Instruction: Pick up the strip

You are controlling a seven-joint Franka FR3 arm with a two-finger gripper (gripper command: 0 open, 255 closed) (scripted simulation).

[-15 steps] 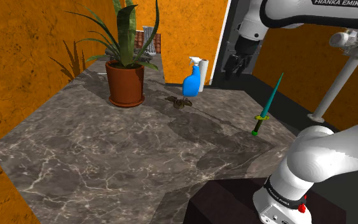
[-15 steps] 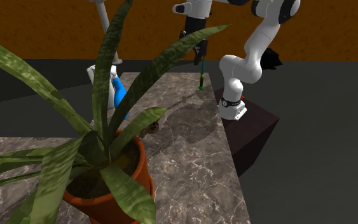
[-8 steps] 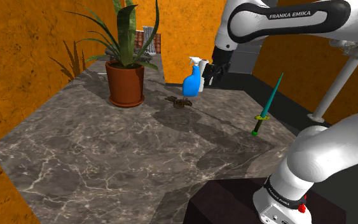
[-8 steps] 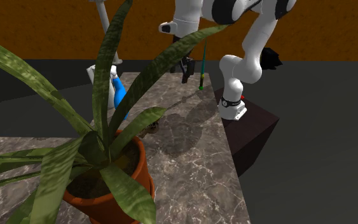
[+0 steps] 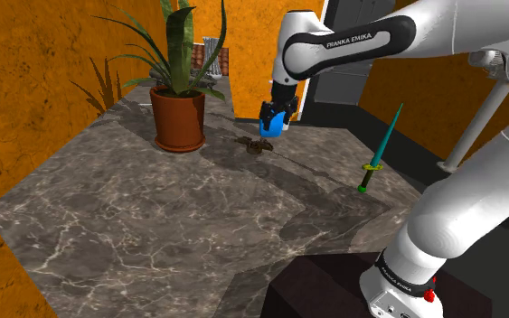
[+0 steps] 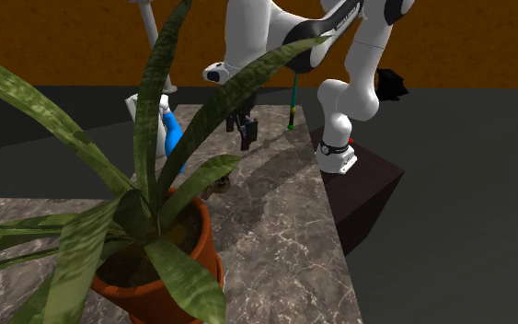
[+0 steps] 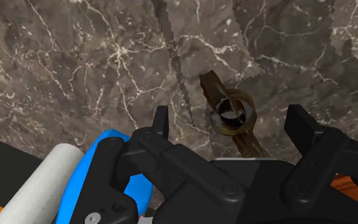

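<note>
Wrist view: fingers (image 7: 161, 124) spread wide, grasping nothing; brown strip (image 7: 212, 88) flat on marble counter (image 7: 75, 63), under gap, untouched; shoulder view: strip at 7 o'clock of hovering gripper (image 5: 270, 125); descent, clench, lift all left.

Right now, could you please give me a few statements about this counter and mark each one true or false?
1. The pincer is open and holds nothing. True.
2. The strip lies on the counter, below the gap between the pincer's fingers. True.
3. The spray bottle is red. False: it is blue.
4. The plant pot lies tipped on its side. False: it stands upright on the counter.
5. A dagger stands tip up near the counter's edge. True.
</note>
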